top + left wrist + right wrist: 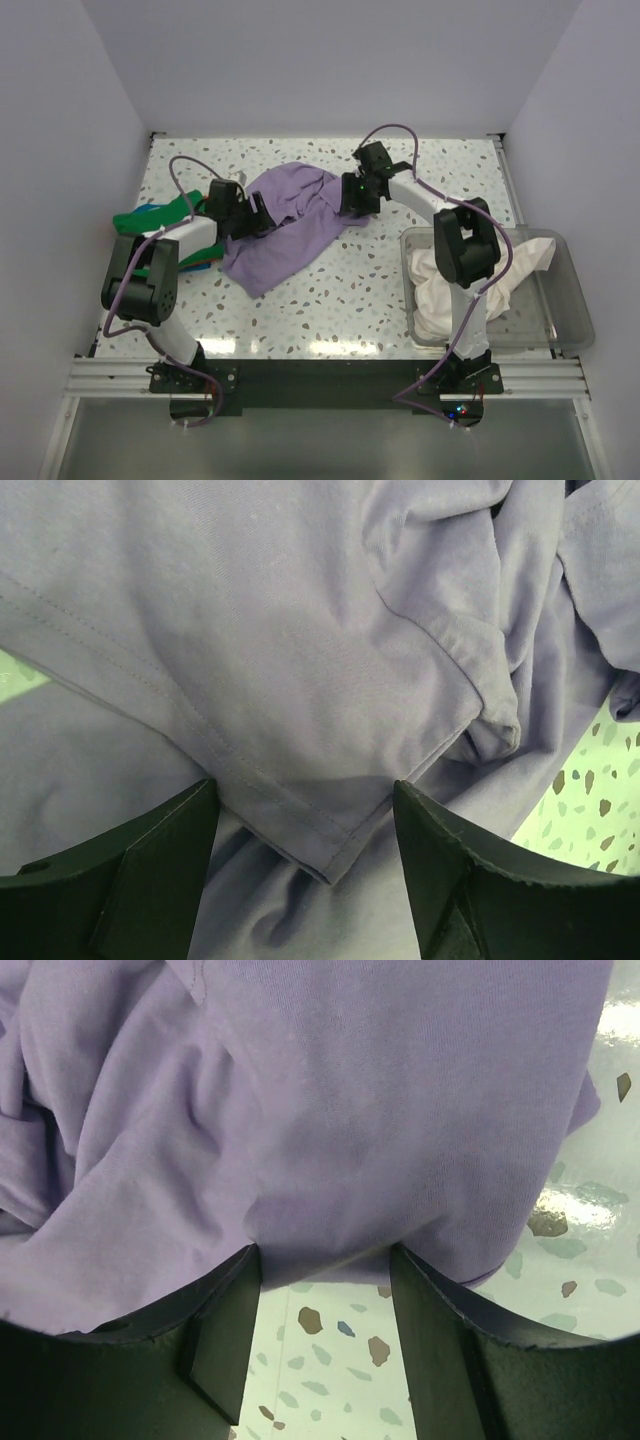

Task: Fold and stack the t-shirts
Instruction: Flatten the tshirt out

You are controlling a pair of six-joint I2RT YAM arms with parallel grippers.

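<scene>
Clear plastic bin [575, 300] at the table's [380, 290] right near corner holds one crumpled cream white t-shirt [432, 300], partly hidden behind the right arm. There is also a bright green t-shirt [135, 217] at the left edge, half covered by the left arm, and a rumpled lavender t-shirt [290, 225] mid-table. The left gripper [262, 215] sits at the lavender shirt's left side, its fingers [140, 880] apart with a hemmed corner lying between them. The right gripper [345, 195] sits at the shirt's right edge, fingers [450, 1360] also apart, cloth at their tips.
</scene>
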